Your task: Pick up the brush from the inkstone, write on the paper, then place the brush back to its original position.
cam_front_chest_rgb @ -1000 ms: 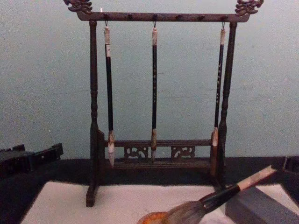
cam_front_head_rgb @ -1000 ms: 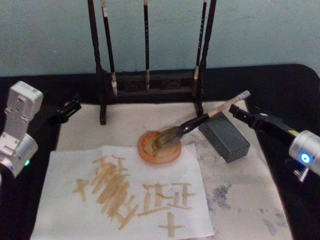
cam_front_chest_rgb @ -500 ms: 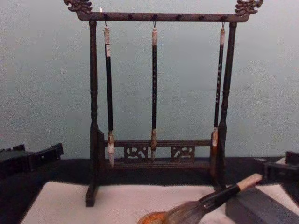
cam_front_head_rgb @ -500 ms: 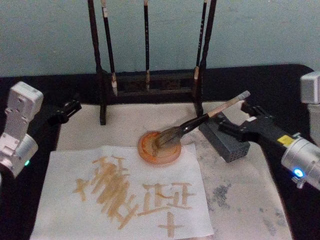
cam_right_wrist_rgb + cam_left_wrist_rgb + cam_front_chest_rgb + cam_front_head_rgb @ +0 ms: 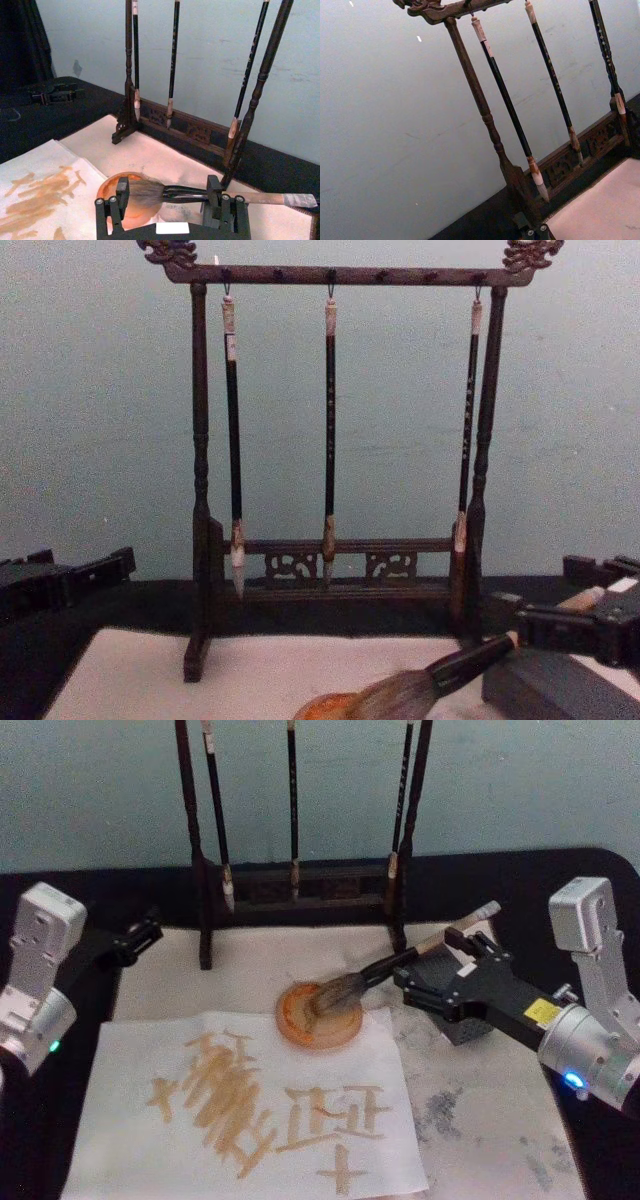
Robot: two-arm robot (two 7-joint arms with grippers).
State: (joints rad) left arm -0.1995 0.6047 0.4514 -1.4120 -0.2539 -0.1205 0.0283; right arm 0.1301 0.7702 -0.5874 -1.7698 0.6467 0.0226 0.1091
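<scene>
The brush (image 5: 385,965) lies slanted, its bushy head in the round orange inkstone (image 5: 300,1032) and its pale handle propped on a grey block (image 5: 465,1032). My right gripper (image 5: 437,975) is open and low over that block, right beside the black shaft without closing on it. From the right wrist, its two fingers (image 5: 121,192) stand just short of the brush (image 5: 180,191), which lies across beyond the tips, over the inkstone (image 5: 107,187). The paper (image 5: 130,1050), a white sheet with ochre strokes, lies in front of the inkstone. My left gripper (image 5: 138,936) is parked at the far left.
A dark wooden rack (image 5: 300,885) with three slim hanging brushes stands behind the inkstone, close to the brush handle. A beige felt mat (image 5: 480,1120) with grey stains lies under everything. The table around it is black. From the chest, the right gripper (image 5: 575,602) hovers over the block (image 5: 540,685).
My right gripper has swung in from the right edge toward the left, ending over the grey block beside the brush shaft. The brush, inkstone and left arm have stayed put.
</scene>
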